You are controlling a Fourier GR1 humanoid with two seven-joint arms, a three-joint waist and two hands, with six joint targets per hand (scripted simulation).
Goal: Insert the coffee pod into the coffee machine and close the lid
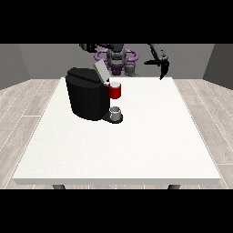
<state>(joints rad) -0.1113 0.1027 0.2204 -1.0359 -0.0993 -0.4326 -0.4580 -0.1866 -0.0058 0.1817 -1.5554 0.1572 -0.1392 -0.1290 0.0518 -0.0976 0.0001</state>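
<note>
One machine (86,99) sits left of centre on the tabletop (136,150), lid (101,71) tilted up, a red thing at the machine (115,91). Grey thing (116,110) on its base, a cup. Hand at the view's right (162,63) raised at far edge; fingers: cannot tell. Reach not begun; open room right and front.

Desk (136,150): white, matt, smooth top; coffee machine (86,98): black, plastic-like body with slight sheen; its raised lid (101,70): grey, matt; floor (20,113): pale wood-look planks; red thing at the machine (115,91): glossy.
</note>
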